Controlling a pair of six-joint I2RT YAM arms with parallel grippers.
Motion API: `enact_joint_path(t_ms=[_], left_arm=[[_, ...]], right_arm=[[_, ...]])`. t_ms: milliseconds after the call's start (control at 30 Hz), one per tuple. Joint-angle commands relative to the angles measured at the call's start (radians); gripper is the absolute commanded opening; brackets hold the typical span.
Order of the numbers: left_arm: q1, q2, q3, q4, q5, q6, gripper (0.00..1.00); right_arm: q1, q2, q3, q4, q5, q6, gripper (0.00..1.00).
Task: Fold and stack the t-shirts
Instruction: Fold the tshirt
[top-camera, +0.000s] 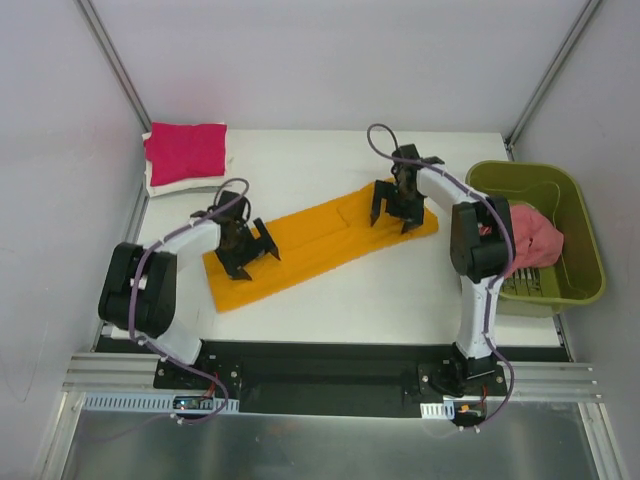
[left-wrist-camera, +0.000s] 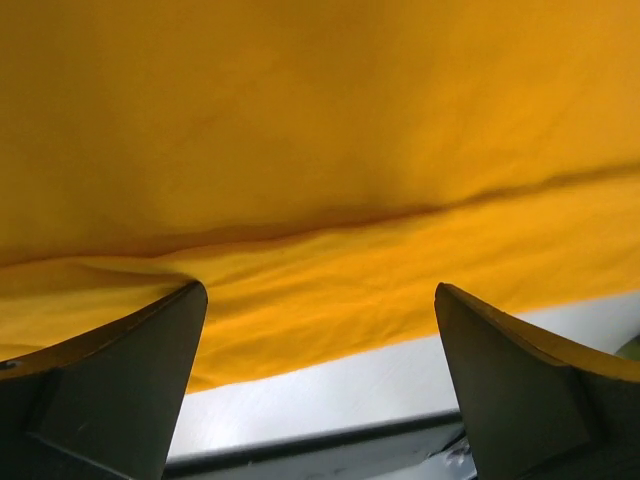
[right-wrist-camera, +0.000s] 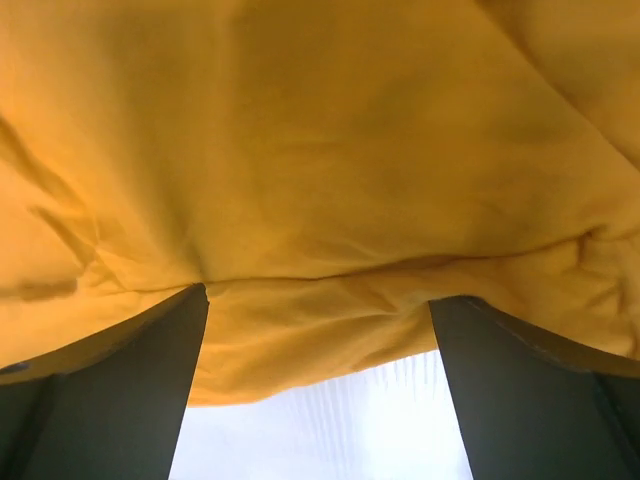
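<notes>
We find the orange t-shirt (top-camera: 320, 240) folded into a long strip, lying diagonally across the middle of the table (top-camera: 400, 290). The left gripper (top-camera: 248, 250) sits over its near-left end and the right gripper (top-camera: 398, 212) over its far-right end. Both have their fingers spread wide on the fabric, clamping nothing. A magenta shirt (top-camera: 187, 150) lies folded on a white shirt (top-camera: 160, 185) at the far-left corner. A pink garment (top-camera: 540, 240) lies in the green basket (top-camera: 520, 170) to the right.

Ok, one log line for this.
orange t-shirt: long strip | left gripper: open over it | right gripper: open over it
</notes>
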Motion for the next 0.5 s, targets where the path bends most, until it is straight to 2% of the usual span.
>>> enact_joint_path(t_ms=[0,33,67,133,167,267,300,333,467], left_arm=[[-0.279,-0.202,-0.183,-0.061,0.039,-0.167,0.99],[-0.335,-0.257,-0.199,-0.049,0.044,-0.234,0.99],[-0.398,-0.276,-0.194,-0.045,0.038,-0.254,0.99],[-0.489,-0.314,-0.138,-0.050,0.010,-0.238,0.99],[-0.498,-0.328,-0.118,-0.058,-0.028,-0.229,0.99],[-0.503,-0.397,-0.052,-0.065,-0.067,-0.187,0.99],[-0.504,-0.415,-0.038,-0.067,-0.081,-0.178,0.99],[-0.504,-0.449,-0.023,-0.067,-0.094,-0.160,0.99],[-0.488,-0.505,-0.015,-0.084,-0.185,-0.117,0.99]], right_arm=[[-0.024,0.253,0.440,-0.078,-0.043,-0.256,0.97],[-0.025,0.308,0.536,-0.092,-0.070,-0.275,0.97],[-0.024,0.404,0.738,-0.118,-0.089,-0.290,0.96],[-0.022,0.468,0.872,-0.120,-0.144,-0.298,0.97],[-0.022,0.464,0.892,-0.074,-0.161,-0.289,0.97],[-0.019,0.300,0.735,0.116,-0.202,-0.252,0.97],[-0.016,0.252,0.633,0.151,-0.204,-0.248,0.96],[-0.013,0.181,0.610,0.172,-0.202,-0.248,0.97],[0.022,0.056,0.547,0.071,-0.158,-0.264,0.96]])
